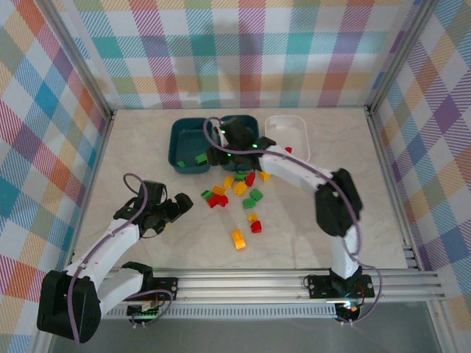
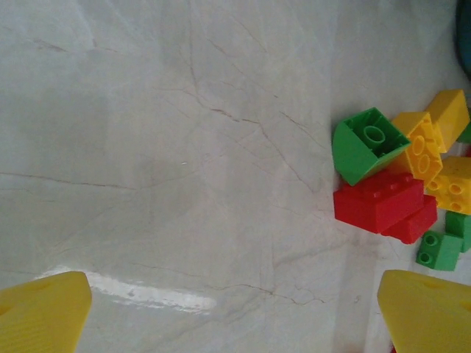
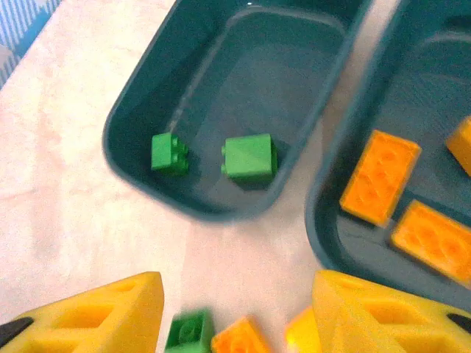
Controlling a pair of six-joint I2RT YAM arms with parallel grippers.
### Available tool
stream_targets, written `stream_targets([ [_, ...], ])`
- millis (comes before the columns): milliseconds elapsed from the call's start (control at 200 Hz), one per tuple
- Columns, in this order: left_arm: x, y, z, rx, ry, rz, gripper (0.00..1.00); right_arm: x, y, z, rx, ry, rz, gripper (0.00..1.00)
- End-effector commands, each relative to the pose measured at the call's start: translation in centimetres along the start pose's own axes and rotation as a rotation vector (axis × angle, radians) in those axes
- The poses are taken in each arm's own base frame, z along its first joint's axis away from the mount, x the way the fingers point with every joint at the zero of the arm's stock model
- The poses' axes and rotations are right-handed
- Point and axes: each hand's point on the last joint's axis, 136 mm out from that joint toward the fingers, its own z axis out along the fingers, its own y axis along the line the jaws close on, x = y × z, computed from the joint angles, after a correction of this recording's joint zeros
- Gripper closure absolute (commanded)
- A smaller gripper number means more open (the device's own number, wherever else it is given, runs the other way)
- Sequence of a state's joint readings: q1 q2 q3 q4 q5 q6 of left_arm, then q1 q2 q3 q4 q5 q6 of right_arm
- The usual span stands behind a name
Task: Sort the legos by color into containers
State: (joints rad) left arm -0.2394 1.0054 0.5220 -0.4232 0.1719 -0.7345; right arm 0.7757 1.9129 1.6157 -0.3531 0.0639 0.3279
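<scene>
Left jaws stand open over desk (image 2: 162, 147); legos (image 2: 379, 202) lie near. Right jaws (also open) hover by teal bins (image 3: 147, 95).

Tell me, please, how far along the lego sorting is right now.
Done: two green legos in the left teal bin, orange ones in the middle teal bin, one red lego apparently in the white bin. In hand: nothing; right tool and left tool both open. Left: about a dozen loose legos on the table.

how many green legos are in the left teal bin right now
2. A small green brick and a larger green brick lie apart on the floor of the left teal bin, toward its near end. None seem hidden.
</scene>
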Motion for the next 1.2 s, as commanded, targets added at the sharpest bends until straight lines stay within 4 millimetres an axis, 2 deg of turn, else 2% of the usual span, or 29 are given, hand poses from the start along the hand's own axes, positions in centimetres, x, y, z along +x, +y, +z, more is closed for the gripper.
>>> stream_targets([
  [0,0.1,-1.6,0.7,0.065,0.001,0.010,0.00,6.1,0.3,-2.2,0.020,0.065,0.069,0.39],
  [75,0.8,-2.0,1.5,0.064,0.019,0.030,0.00,11.2,0.4,-3.4,0.042,0.160,0.080,0.36],
  [180,1.8,-2.5,2.4,0.039,0.047,0.074,0.00,16.6,1.2,-5.2,0.071,0.281,0.071,0.33],
  [260,2.4,-2.6,2.8,0.019,0.061,0.089,0.00,19.4,1.8,-6.3,0.093,0.345,0.072,0.30],
  [290,2.1,-3.2,3.0,0.043,0.044,0.095,0.00,20.3,2.0,-6.5,0.095,0.365,0.078,0.29],
  [375,2.2,-3.3,3.0,0.049,0.041,0.090,0.00,22.5,2.8,-6.6,0.097,0.419,0.064,0.27],
  [435,2.3,-3.2,3.0,0.047,0.038,0.087,0.00,23.7,2.7,-6.3,0.127,0.452,0.052,0.25],
  [595,2.1,-2.9,2.2,0.042,0.013,0.100,0.00,25.7,2.5,-5.2,0.138,0.502,0.063,0.28],
  [640,2.4,-2.2,1.9,0.013,0.019,0.102,0.00,26.0,2.2,-5.0,0.158,0.511,0.055,0.30],
  [840,2.2,-1.7,1.3,0.003,-0.007,0.106,0.00,27.4,1.4,-4.8,0.185,0.542,0.056,0.37],
  [1015,2.2,-1.5,1.7,-0.009,0.000,0.107,0.00,27.3,1.1,-4.9,0.196,0.532,0.042,0.52],
  [1195,2.2,-1.4,1.8,-0.022,0.005,0.115,0.00,26.2,1.3,-5.0,0.189,0.497,0.015,0.67],
])
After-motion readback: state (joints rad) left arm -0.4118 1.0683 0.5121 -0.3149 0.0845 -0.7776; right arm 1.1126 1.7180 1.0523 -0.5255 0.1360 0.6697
